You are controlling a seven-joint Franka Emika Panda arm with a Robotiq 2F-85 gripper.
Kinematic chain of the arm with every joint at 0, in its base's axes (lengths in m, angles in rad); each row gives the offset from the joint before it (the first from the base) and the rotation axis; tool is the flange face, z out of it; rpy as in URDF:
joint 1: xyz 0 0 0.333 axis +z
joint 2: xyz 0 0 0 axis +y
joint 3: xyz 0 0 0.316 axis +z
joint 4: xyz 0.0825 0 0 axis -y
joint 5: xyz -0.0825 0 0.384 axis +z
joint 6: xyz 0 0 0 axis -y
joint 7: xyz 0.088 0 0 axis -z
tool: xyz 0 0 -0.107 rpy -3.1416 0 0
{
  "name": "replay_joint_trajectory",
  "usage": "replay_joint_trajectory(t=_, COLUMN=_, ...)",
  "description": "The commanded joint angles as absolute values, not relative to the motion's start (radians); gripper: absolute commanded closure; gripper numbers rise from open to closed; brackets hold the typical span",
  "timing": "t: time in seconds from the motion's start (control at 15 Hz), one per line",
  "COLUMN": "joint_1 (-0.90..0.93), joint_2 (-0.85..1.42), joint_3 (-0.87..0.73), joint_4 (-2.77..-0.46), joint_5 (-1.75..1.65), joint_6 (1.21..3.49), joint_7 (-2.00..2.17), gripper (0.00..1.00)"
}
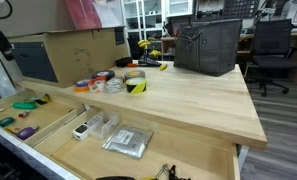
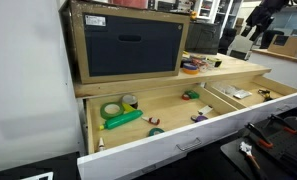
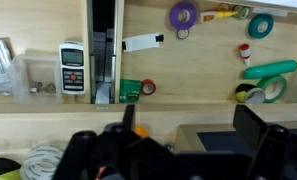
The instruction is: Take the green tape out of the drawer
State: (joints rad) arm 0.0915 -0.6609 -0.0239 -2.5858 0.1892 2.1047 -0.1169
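Observation:
The green tape (image 3: 260,26) is a small green ring lying flat in the open drawer (image 3: 188,60), near the top right of the wrist view. In an exterior view it lies close to the drawer's white front edge (image 2: 156,131). The drawer (image 2: 178,146) is pulled out wide, and its end also shows in an exterior view (image 1: 50,134). My gripper (image 3: 188,130) is open and empty. Its dark fingers hang high above the tabletop edge and the drawer, well apart from the tape.
A flat bright-green object (image 3: 271,70), a yellow-black roll (image 3: 249,94), a purple roll (image 3: 183,15) and a small red roll (image 3: 148,87) lie in the drawer, and a white handheld meter (image 3: 72,68) lies in the open drawer beside it. Wooden sides and metal rails separate the two drawers. Tape rolls (image 1: 118,82) and a dark bin (image 1: 208,45) stand on the table.

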Motion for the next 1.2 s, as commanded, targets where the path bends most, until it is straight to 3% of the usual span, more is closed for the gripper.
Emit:
replay_joint_trajectory(t=0.0, joint_1=0.122, joint_2=-0.542, joint_3=0.027, joint_4=-2.519, joint_5=0.218, joint_6=2.154, joint_7=-0.062, gripper=0.00)
replay_joint_trajectory(t=1.13, joint_1=0.189, joint_2=-0.155, joint_3=0.195, joint_4=-2.290, joint_5=0.197, joint_6=2.230, joint_7=0.076, gripper=0.00)
